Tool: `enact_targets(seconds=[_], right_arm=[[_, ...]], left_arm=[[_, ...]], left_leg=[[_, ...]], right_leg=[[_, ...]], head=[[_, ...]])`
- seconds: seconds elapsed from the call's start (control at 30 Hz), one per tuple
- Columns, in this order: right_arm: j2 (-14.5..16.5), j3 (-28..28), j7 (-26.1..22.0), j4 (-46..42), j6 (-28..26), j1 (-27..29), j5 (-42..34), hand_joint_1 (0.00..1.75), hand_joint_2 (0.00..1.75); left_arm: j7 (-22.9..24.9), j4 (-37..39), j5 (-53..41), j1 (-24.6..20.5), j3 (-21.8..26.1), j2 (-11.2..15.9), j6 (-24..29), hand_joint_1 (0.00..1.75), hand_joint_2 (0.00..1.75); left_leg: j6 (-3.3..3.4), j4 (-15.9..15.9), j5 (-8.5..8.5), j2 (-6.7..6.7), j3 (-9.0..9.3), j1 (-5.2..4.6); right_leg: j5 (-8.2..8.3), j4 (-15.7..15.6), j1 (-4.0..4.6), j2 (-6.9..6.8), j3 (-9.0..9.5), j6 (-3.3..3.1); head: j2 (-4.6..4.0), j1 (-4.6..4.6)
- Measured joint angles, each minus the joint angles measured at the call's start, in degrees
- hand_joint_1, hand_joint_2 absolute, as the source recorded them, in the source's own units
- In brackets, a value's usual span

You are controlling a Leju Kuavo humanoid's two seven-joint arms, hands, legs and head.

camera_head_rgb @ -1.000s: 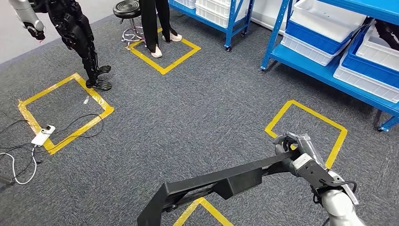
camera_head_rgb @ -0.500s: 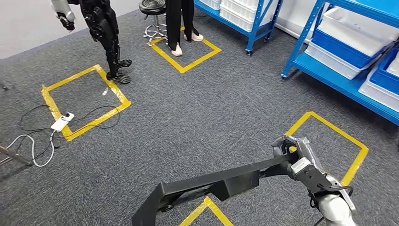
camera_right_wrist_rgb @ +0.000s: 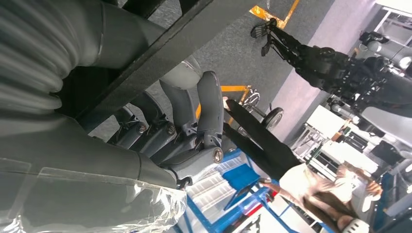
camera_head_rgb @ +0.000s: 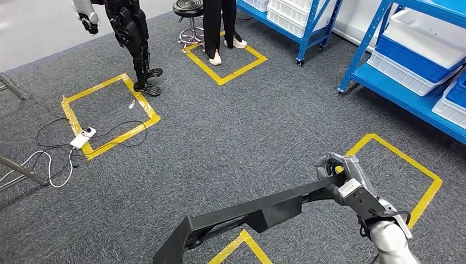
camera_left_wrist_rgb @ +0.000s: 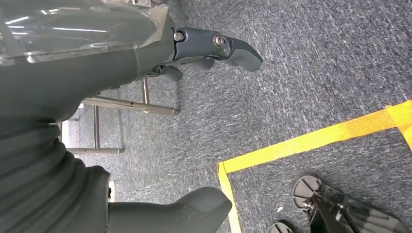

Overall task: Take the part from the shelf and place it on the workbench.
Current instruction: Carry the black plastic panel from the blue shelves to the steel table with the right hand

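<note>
R hand (camera_head_rgb: pixel 343 179): wrapped round one end of the part (camera_head_rgb: pixel 247 214), holding it.
Part: long black bracket, in the air over grey carpet (camera_head_rgb: pixel 231 137) w/ yellow tape squares.
L hand (camera_left_wrist_rgb: pixel 194 48): holds nothing, fingers loosely apart.
Shelf (camera_head_rgb: pixel 406 60): blue, at carpet's far right edge.

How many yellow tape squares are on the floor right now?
4: one by the other robot's feet, one under the standing person, one beside the right hand, and a corner at the bottom edge. More may lie outside the frame.
</note>
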Motion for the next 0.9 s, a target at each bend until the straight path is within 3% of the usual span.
enact_targets(seconds=[0.1,0.17,0.2,0.27,0.33,0.37,0.4,0.47,0.53,0.6,0.67,0.73,0.8,0.83,0.87,0.9], right_arm=[[0.0,-0.1,0.0,-0.1,0.0,0.0,0.0,1.75,1.75],[0.0,-0.5,0.0,-0.5,0.0,0.5,0.0,1.75,1.75],[0.0,-0.8,0.0,-0.7,-0.1,0.9,0.0,1.75,1.75],[0.1,-1.6,0.0,-1.2,-0.1,2.1,-0.1,1.75,1.75],[0.3,-2.3,0.1,-1.6,-0.1,3.4,-0.1,1.75,1.75],[0.4,-2.5,0.1,-1.7,-0.1,4.0,-0.1,1.75,1.75],[0.4,-2.7,0.1,-1.9,-0.2,4.3,0.0,1.75,1.75],[0.5,-2.9,0.1,-2.3,-0.2,4.5,0.0,1.75,1.75],[0.6,-3.0,0.1,-2.5,-0.1,4.4,0.0,1.75,1.75],[0.8,-3.0,0.0,-2.5,-0.1,4.3,0.2,1.75,1.75],[0.9,-3.0,-0.1,-2.6,-0.1,4.1,0.3,1.75,1.75],[0.9,-3.1,-0.1,-2.6,-0.1,4.0,0.3,1.75,1.75],[1.0,-3.3,-0.1,-2.7,-0.1,4.3,0.3,1.75,1.75],[1.0,-3.4,-0.2,-2.7,-0.1,4.6,0.3,1.75,1.75],[1.1,-3.6,-0.2,-2.8,-0.1,4.9,0.3,1.75,1.75],[1.1,-3.8,-0.3,-2.9,-0.1,5.2,0.3,1.75,1.75]], left_arm=[[0.0,-0.1,-0.3,0.0,0.0,0.0,0.0,0.0,1.75],[-0.1,-0.2,-0.5,0.0,0.0,0.0,-0.1,0.0,1.75],[-0.1,-0.2,-0.7,0.0,0.0,0.0,-0.2,0.0,1.75],[-0.2,-0.3,-0.9,0.0,0.0,0.0,-0.5,0.0,1.75],[-0.2,-0.3,-1.0,0.0,0.0,0.0,-0.7,0.0,1.75],[-0.2,-0.3,-1.0,0.0,0.0,0.0,-0.7,0.0,1.75],[-0.2,-0.3,-1.1,0.0,0.0,0.0,-0.7,0.0,1.75],[-0.2,-0.3,-1.1,0.0,0.0,0.0,-0.7,0.0,1.75],[-0.2,-0.4,-1.1,0.0,0.0,0.0,-0.7,0.0,1.75],[-0.1,-0.4,-1.1,0.1,0.1,0.0,-0.7,0.0,1.75],[-0.1,-0.4,-1.1,0.2,0.2,0.1,-0.7,0.0,1.75],[-0.1,-0.4,-1.3,0.1,0.3,0.1,-0.7,0.0,1.75],[-0.1,-0.4,-1.6,0.1,0.3,0.1,-0.7,0.0,1.75],[-0.1,-0.4,-1.7,0.2,0.3,0.1,-0.7,0.0,1.75],[-0.1,-0.4,-1.8,0.2,0.4,0.1,-0.8,0.0,1.75],[-0.1,-0.4,-1.9,0.2,0.4,0.1,-0.8,0.0,1.75]], left_leg=[[0.83,-2.1,0.36,-0.27,0.86,-0.39],[1.6,-2.9,0.88,-0.89,1.31,-0.27],[1.99,-3.3,1.16,-1.21,1.53,-0.13],[2.39,-3.5,1.4,-1.93,1.6,-0.04],[2.43,-3.5,1.42,-2.8,1.51,-0.05],[2.4,-3.4,1.4,-3.23,1.49,-0.04],[2.33,-3.4,1.38,-3.64,1.51,-0.02],[1.92,-3.0,1.16,-4.35,1.47,-0.07],[1.26,-2.5,0.86,-4.8,1.25,-0.3],[0.77,-2.4,0.81,-4.99,1.01,-0.34],[0.3,-1.4,0.09,-4.24,0.55,-0.08],[-0.2,3.6,-2.95,-2.88,-1.68,0.1],[-0.5,11.3,-6.65,-2.3,-5.47,0.19],[-0.53,14.0,-7.48,-2.25,-6.84,0.23],[-0.5,14.7,-7.22,-2.2,-7.26,0.26],[-0.38,13.0,-5.95,-2.04,-6.48,0.27]], right_leg=[[-0.17,-0.3,0.47,-0.78,0.18,0.84],[-0.97,0.8,0.4,-0.23,-0.23,1.3],[-2.08,2.9,0.31,0.48,-1.13,1.29],[-5.28,9.9,-0.03,1.91,-4.58,1.0],[-6.98,15.5,-0.25,2.34,-7.56,1.35],[-6.48,15.4,-0.38,2.42,-7.64,1.87],[-5.13,12.9,-0.58,2.45,-6.54,2.5],[-1.79,4.9,-1.06,3.01,-2.75,3.49],[-0.17,0.5,-1.02,3.49,-0.66,3.14],[0.05,0.4,-0.8,3.29,-0.56,2.18],[0.28,0.3,-1.01,2.92,-0.5,1.33],[0.37,0.1,-1.06,2.43,-0.43,0.42],[0.27,0.1,-0.81,1.79,-0.45,-0.03],[0.24,0.2,-0.72,1.44,-0.45,-0.07],[0.21,0.2,-0.65,1.09,-0.44,-0.1],[0.19,0.2,-0.62,0.79,-0.4,-0.1]], head=[[0.0,0.16],[0.0,0.2],[0.0,0.27],[0.0,0.45],[0.0,0.51],[0.0,0.52],[0.0,0.54],[0.0,0.62],[0.0,0.65],[0.0,0.61],[0.0,0.54],[0.0,0.35],[0.0,0.19],[0.0,0.19],[0.0,0.18],[0.0,0.18]])
